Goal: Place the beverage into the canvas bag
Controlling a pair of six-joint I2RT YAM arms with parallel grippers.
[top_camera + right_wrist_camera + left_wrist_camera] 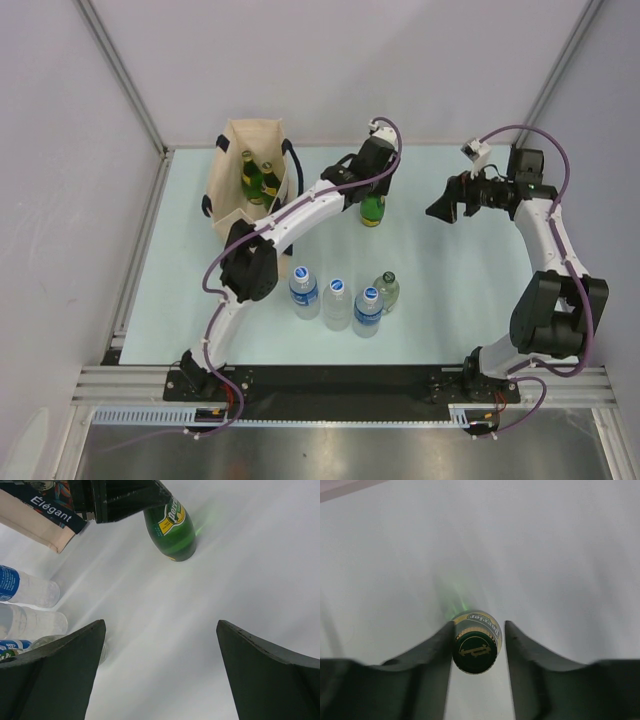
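The left hand (478, 626) straddles the cap end of a green bottle (172, 530) that stands upright on the worktop (450, 290). One finger (437, 645) lies against the bottle's neck and a thin gap shows at the other, so it is not clenched. The bottle stands right of the bag (235, 135) and apart from it. The bag is upright at the back left, with two green bottles (258, 177) already inside. The right hand (161, 625) hovers released and empty, to the right of the bottle. Three water bottles (337, 303) and a dark-capped one (387, 288) stand in a row nearer the arm bases.
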